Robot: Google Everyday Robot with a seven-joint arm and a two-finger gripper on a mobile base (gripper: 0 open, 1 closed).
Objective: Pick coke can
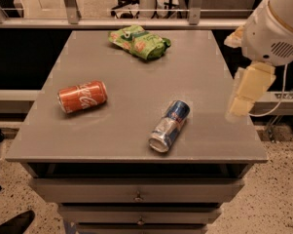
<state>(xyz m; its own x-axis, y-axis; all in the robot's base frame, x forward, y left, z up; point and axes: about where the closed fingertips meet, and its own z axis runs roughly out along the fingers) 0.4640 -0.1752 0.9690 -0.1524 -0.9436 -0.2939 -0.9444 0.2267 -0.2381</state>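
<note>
Coke can [82, 96], smooth orange-red cylinder, lies on its side near matte grey tabletop's [136, 72] left edge. Cream end effector [242, 103] beside right edge; opening: cannot tell.

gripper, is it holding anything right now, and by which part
Nothing is held. The gripper hangs at the right edge of the table, apart from the coke can, lying on its side.
</note>
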